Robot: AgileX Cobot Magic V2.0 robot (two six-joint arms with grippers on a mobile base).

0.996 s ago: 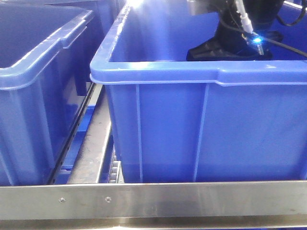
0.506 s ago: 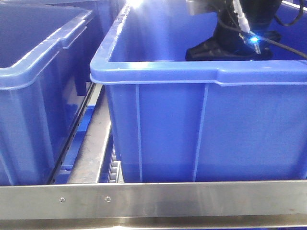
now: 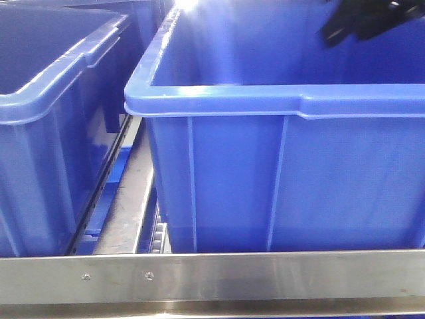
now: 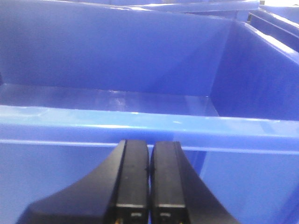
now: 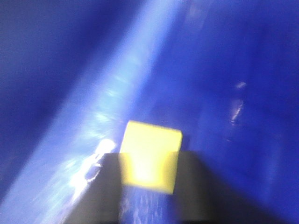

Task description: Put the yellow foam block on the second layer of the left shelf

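The yellow foam block sits between the dark fingers of my right gripper, which is shut on it over the blue inside of a bin; this view is blurred by motion. In the front view only a dark blurred part of the right arm shows at the top right, above the large blue bin, and the block is hidden there. My left gripper is shut with nothing in it, its fingers pressed together just in front of a blue bin's rim. The left shelf's second layer is out of view.
A second blue bin stands to the left of the large one, with a narrow gap and a metal rail between them. A steel bar runs across the front below both bins.
The right arm has risen out of the large bin, up and to the right; only its blurred tip remains at the top edge. The bins have not moved.
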